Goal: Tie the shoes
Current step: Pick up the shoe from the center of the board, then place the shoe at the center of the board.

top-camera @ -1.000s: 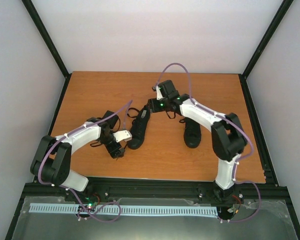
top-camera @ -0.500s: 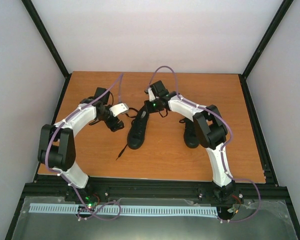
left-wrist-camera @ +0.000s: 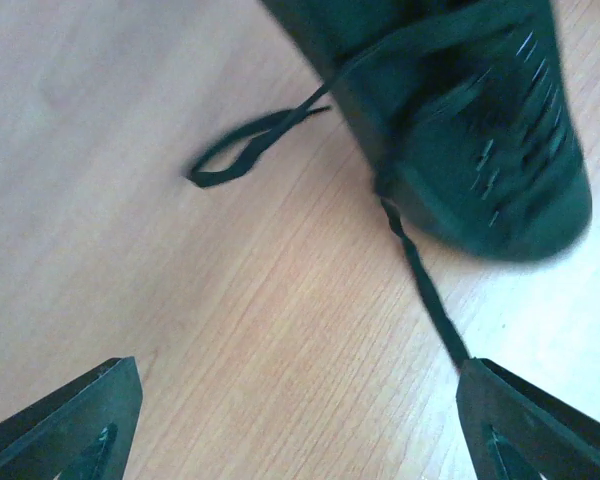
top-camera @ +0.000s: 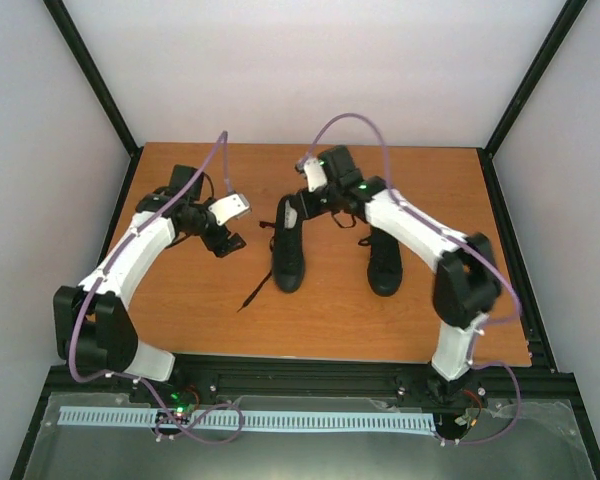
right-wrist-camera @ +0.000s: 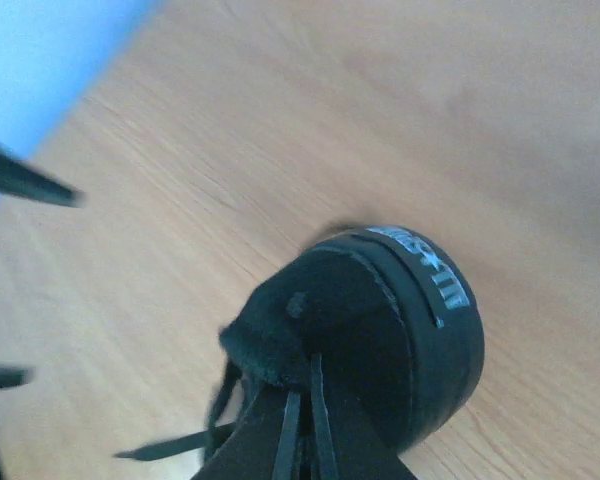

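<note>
Shoe [top-camera: 288, 255] newly straightened; right gripper [top-camera: 300, 203] pinched at its blurred collar [right-wrist-camera: 365, 290], left gripper [top-camera: 236, 226] wide.

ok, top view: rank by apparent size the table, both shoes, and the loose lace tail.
1. Table.
2. The two shoes, unranked: the centre shoe looks longer, but the right arm overlaps the other shoe.
3. Lace tail.

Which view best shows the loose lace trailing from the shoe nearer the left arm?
The left wrist view: the lace runs close and clear, away from the shoe. The top external view shows its whole run, but thin and small. The right wrist view shows mostly the shoe's heel, and that strand cannot be picked out there.
</note>
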### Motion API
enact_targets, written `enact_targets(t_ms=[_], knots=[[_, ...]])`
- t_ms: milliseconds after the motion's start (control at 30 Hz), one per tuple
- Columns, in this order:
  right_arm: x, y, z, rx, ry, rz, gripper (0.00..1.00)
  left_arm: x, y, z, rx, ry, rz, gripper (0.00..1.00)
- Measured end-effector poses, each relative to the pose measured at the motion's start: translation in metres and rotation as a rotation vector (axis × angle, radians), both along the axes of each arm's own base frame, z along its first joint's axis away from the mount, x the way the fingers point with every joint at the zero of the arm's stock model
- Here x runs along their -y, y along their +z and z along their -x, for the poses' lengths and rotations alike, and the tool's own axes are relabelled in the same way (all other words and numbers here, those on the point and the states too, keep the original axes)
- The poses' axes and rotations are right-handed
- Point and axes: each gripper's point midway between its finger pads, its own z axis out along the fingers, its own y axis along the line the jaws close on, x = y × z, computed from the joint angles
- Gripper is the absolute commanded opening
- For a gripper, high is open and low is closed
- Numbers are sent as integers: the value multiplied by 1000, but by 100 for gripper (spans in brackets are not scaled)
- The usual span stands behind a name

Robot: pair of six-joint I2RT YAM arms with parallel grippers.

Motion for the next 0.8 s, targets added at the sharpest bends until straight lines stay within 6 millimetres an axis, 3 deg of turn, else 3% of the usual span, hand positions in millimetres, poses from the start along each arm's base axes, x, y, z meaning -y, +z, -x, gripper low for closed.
enact_targets(t_ms=[200,267,333,400,500,633,800], knots=[[28,177,48,361,46,-213,3,10,67,9,61,-56,84,89],[37,216,63,450,51,-273,3,17,86,14,72,-84,126,89],[43,241,77,509,56,-317,3,24,95,22,69,-114,173,89],[48,249,84,528,53,-336,3,31,99,31,48,-144,223,90],[51,241,85,507,32,-335,3,46,93,43,7,-190,281,92],[52,223,81,459,-4,-318,3,76,72,62,-62,-275,312,94],[54,222,76,450,-41,-323,3,109,38,71,-154,-371,369,98]])
